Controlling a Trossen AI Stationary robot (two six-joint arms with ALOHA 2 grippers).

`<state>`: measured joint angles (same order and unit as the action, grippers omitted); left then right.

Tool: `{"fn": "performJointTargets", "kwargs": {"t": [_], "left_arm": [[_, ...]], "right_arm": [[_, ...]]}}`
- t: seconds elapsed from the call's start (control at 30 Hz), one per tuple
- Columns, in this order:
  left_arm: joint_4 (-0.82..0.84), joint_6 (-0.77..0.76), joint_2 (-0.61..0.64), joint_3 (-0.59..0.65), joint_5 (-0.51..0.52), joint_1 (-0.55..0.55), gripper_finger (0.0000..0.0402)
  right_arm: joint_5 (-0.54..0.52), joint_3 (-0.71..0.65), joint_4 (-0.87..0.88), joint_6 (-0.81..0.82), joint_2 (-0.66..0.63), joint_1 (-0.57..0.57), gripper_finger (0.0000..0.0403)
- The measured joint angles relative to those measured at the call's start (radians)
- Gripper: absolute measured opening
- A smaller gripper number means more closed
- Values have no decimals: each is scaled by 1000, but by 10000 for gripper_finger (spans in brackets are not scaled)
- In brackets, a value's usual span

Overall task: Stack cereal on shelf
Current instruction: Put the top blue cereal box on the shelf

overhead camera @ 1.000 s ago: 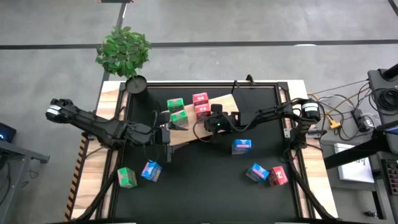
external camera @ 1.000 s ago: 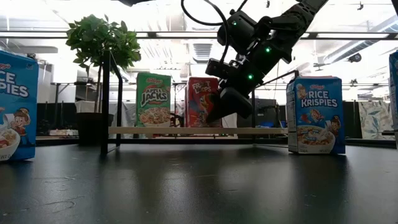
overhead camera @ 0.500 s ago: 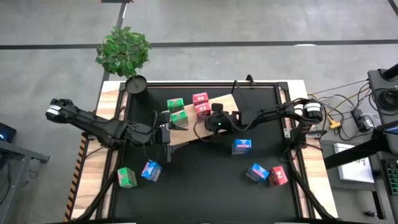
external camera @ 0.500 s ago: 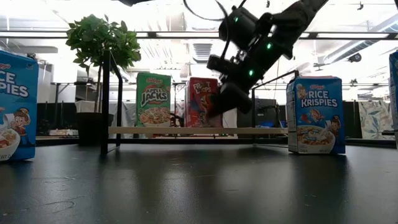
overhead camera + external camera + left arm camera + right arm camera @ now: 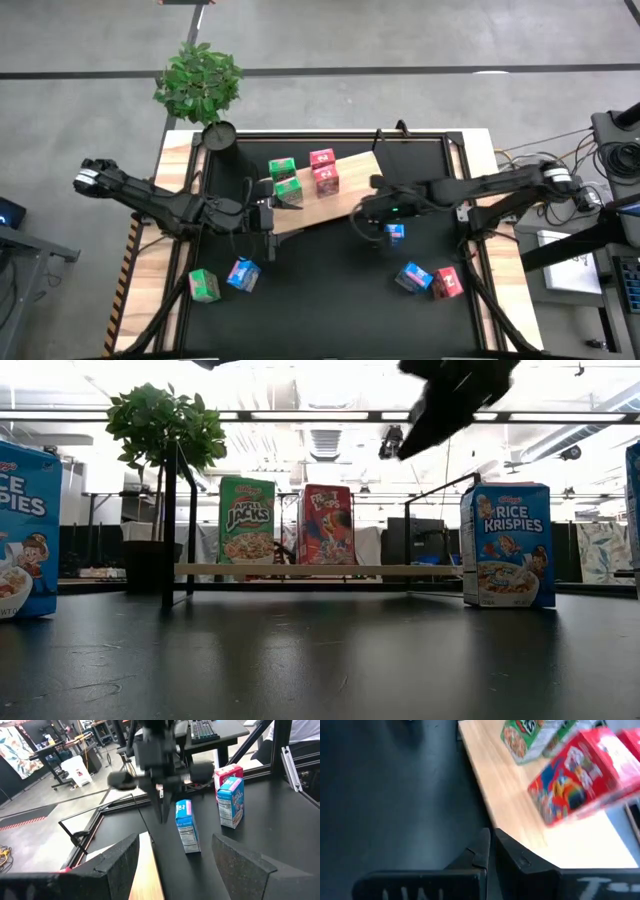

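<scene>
Inspecting the table from four views, findings as follows.

Shelf: the light-wood board (image 5: 325, 202) stands raised on legs and at an angle over the black mat (image 5: 330, 290), toward the far side.

Boxes on shelf: two green boxes (image 5: 284, 181) stand touching one another at the board's left part; two pink-red boxes (image 5: 324, 170) stand touching just to their right. The low view shows a green box (image 5: 246, 520) and a pink-red box (image 5: 326, 524) upright side by side on the board.

Boxes off shelf: one blue box (image 5: 396, 233) on the mat just off the board's right end; a blue box (image 5: 412, 277) and a pink-red box (image 5: 448, 283) side by side near the right front; a green box (image 5: 204, 285) and a blue box (image 5: 243, 273) near the left front.

Right gripper (image 5: 358, 218): raised over the mat at the board's right end, next to the lone blue box. Its wrist view shows the fingers (image 5: 485, 851) pressed together, holding nothing.

Left gripper (image 5: 272, 222): low at the board's left end, fingers (image 5: 120, 857) spread wide, empty.

Box count: nine seen.

Surroundings: potted plant (image 5: 200, 85) at the far left corner.
</scene>
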<state>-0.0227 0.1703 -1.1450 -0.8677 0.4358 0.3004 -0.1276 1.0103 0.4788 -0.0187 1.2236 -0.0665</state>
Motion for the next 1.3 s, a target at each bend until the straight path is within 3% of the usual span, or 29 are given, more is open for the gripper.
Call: {"fn": "performJointTargets", "kwargs": {"t": [0.17, 0.53, 0.67, 0.87, 1.03, 1.3], "left_arm": [[-3, 0, 0, 0, 0, 0, 233], [-17, 0, 0, 0, 0, 0, 233], [-20, 0, 0, 0, 0, 0, 233], [-38, 2, 0, 0, 0, 0, 233], [-42, 3, 0, 0, 0, 0, 233], [-45, 4, 0, 0, 0, 0, 233]], "right_arm": [[25, 0, 189, 112, -118, -28, 43], [24, 0, 319, 229, -95, -150, 245], [-1, 0, 391, 288, -61, -177, 295], [-33, 0, 466, 347, -43, -176, 303], [-41, -1, 462, 343, -40, -176, 288], [-57, -6, 462, 309, 69, -176, 249]]}}
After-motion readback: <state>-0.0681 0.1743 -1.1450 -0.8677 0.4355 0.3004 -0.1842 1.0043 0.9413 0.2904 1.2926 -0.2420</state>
